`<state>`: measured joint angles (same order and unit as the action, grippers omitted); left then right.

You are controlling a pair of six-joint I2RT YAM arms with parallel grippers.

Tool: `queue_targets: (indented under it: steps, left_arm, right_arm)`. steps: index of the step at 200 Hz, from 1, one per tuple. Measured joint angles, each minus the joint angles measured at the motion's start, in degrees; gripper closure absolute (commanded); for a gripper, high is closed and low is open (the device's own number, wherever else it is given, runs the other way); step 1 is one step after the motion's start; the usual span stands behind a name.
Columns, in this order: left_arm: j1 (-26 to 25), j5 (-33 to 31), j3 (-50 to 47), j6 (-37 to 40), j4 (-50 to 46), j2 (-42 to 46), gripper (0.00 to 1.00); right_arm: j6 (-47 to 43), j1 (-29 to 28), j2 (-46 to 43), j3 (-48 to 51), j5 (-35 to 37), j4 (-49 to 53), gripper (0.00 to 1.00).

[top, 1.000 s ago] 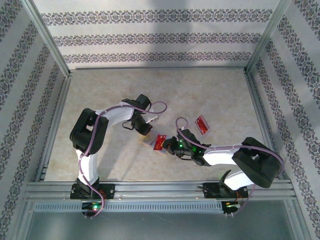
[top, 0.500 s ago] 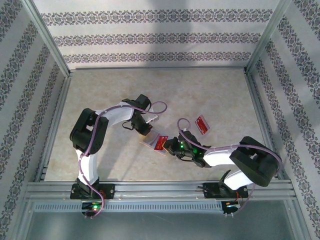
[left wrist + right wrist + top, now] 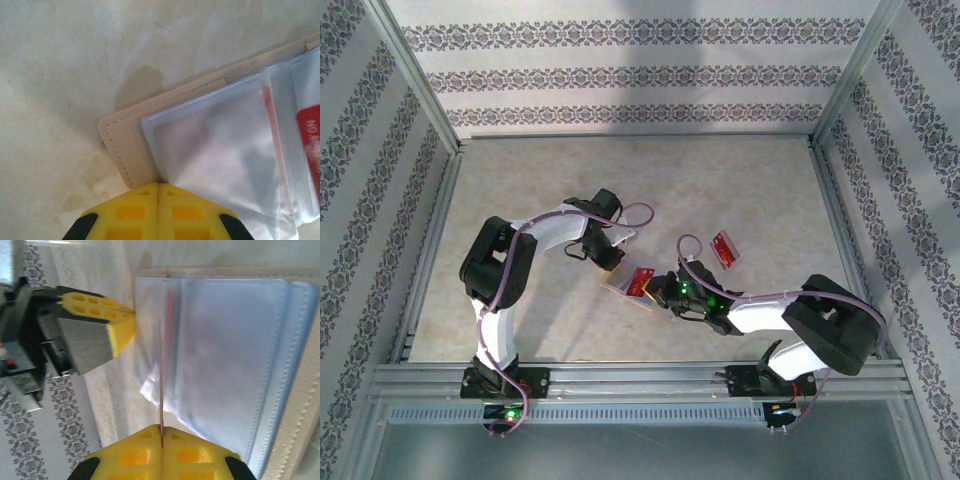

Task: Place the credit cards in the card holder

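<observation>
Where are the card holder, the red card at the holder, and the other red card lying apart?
card holder (image 3: 119,142): left wrist view, stitched tan corner.
red card at the holder (image 3: 642,284): top external view, its red face.
other red card (image 3: 724,248): top external view, middle of its face.

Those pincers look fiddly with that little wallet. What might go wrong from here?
The right pincer grips the red card by its thin edge, so the card may twist or slip. The left pincer pinches only an edge of the card holder near a corner; pushing the card in might pull it free.
</observation>
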<state>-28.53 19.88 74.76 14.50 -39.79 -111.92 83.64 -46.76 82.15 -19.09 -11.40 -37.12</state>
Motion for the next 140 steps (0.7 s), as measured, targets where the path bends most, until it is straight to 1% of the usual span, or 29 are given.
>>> queue_targets:
  steps: [29,94,140]
  left_arm:
    - [0.0,0.0,0.0,0.0,0.02,0.0,1.0]
    - [0.0,0.0,-0.02,0.02,0.07,0.0,1.0]
    - [0.0,-0.02,-0.07,0.02,0.13,0.0,1.0]
  right_arm:
    - [-0.17,-0.31,-1.38,-0.17,-0.02,1.81,1.0]
    - [0.0,-1.03,3.08,-1.51,-0.09,1.55,1.0]
    - [0.04,-1.14,3.78,-1.62,-0.09,0.66,1.0]
